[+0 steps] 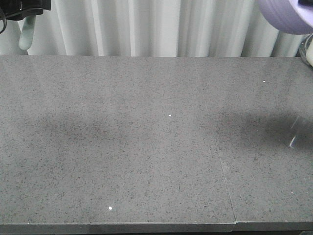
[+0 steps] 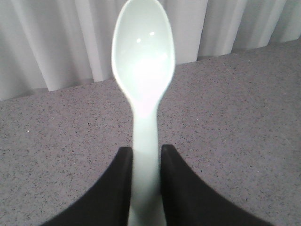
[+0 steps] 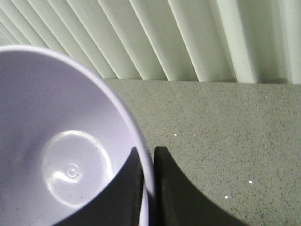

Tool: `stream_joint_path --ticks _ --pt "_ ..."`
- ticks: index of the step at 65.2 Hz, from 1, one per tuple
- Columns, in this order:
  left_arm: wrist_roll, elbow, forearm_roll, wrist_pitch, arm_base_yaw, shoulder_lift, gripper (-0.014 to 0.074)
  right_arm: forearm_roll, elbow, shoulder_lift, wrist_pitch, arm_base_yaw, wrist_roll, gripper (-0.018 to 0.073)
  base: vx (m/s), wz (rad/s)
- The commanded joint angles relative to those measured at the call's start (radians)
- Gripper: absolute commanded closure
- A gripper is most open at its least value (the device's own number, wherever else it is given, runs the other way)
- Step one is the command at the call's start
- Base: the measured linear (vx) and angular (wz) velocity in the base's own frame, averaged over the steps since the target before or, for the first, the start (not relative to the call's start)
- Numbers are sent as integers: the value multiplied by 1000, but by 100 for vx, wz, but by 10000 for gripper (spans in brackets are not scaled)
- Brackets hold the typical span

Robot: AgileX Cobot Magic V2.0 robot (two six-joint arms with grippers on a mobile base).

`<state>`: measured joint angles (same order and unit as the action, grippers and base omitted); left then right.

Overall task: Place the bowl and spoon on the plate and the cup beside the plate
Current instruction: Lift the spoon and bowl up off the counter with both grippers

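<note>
The left hand (image 2: 146, 151) is clamped on the spoon (image 2: 143, 61). In the left wrist view its two dark fingers (image 2: 108, 193) press against either side of the flat handle. The oval scoop stands out beyond them, hollow side toward the camera, with the speckled grey worktop (image 1: 146, 147) and the pale pleated curtain (image 1: 146, 24) behind it. In the front view the spoon hangs in the top left corner, scoop pointing down, clear of the worktop and in front of the curtain. The right hand (image 3: 148, 153) is closed on the bowl (image 3: 61, 141). The right wrist view shows one finger inside the rim and the other outside it, with the thin lavender wall pinched between them and the glossy inside and its round base facing the camera. In the front view only an edge of the bowl shows, in the top right corner, held above the worktop. Spoon and bowl are well apart, over opposite ends of the worktop. At the right edge of the front view a clear glassy shape (image 1: 307, 49) is cut off by the frame, and I cannot tell what it is.
</note>
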<state>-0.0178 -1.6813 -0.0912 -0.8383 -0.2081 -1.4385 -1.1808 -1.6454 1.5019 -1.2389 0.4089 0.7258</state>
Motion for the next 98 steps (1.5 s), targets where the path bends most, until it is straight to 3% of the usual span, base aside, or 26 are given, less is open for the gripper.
stream_joint_path --ticks 1,98 --pt "5 -26 -10 61 -2 34 604 -79 -31 -54 -50 4 12 565 0 0" --pt "5 -26 -10 56 -2 34 604 -82 -31 -63 -48 5 12 565 0 0"
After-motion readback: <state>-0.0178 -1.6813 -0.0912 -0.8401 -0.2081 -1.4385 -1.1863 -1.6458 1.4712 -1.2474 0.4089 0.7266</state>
